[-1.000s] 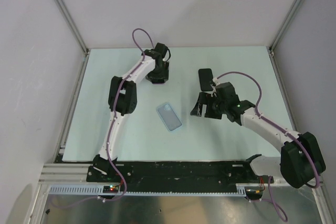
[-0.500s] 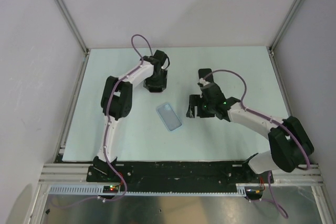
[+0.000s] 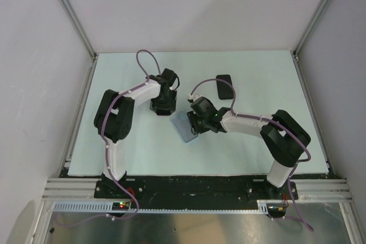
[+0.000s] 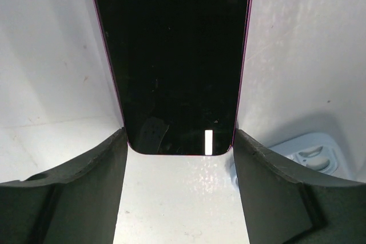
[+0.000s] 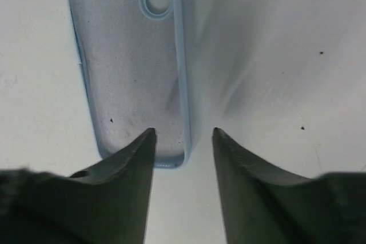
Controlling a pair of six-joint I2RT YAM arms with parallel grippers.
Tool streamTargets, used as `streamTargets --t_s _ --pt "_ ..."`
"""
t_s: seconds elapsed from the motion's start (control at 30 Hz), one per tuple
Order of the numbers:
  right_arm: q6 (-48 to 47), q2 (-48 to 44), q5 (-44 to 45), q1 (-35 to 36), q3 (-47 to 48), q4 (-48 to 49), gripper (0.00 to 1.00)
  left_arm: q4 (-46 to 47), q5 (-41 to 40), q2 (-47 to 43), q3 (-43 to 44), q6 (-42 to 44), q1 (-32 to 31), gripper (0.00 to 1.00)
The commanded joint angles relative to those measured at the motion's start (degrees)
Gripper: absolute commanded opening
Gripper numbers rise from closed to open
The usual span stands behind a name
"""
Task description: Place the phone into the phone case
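The phone (image 4: 177,61), black glass with a purple rim, is held tilted over the table between my left gripper's fingers. My left gripper (image 4: 180,136) is shut on its two long sides; in the top view the left gripper (image 3: 162,103) hides the phone. The light blue phone case (image 5: 128,67) lies open side up, camera cut-out at the far end. It shows in the top view (image 3: 182,130) just right of the left gripper, and its corner shows in the left wrist view (image 4: 311,155). My right gripper (image 5: 182,135) is open, low over the case, its fingers either side of the case's right rim near the corner; it also shows in the top view (image 3: 197,119).
A dark flat rectangular object (image 3: 224,86) lies on the table behind the right arm. The pale table (image 3: 269,84) is walled by white panels at the back and sides. A black rail (image 3: 194,186) runs along the near edge.
My right gripper has swung left from beside the dark object onto the case's right edge. My left gripper has moved nearer and slightly left with the phone, closer to the case.
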Motion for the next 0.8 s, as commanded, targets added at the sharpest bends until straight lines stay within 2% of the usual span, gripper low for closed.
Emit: streamTargets --t_s 0.0,0.2,0.33,0.6,0.77 --pt "-1.2 2.0 5.4 1.2 2.7 -0.6 0.41 2.9 -0.2 -5.8 -4.7 -1.7 -0.2 0.71" --pt "-2.0 2.8 6.8 1.3 2.7 -1.8 0.18 5.9 1.5 -10.0 -11.7 -4.2 -0.3 0.71" --pt "-3.3 2.1 10.0 0.7 2.7 -3.4 0.11 7.5 3.0 -13.1 -16.6 -7.3 -1.0 0.71" --pt "-3.6 0.5 14.2 -2.2 1.7 -4.9 0.08 10.7 5.3 -20.4 -27.5 -18.0 -5.2 0.73" --pt "-2.5 0.5 14.0 -2.8 1.6 -4.9 0.13 13.0 7.3 -24.8 -32.7 -26.0 -8.2 0.73"
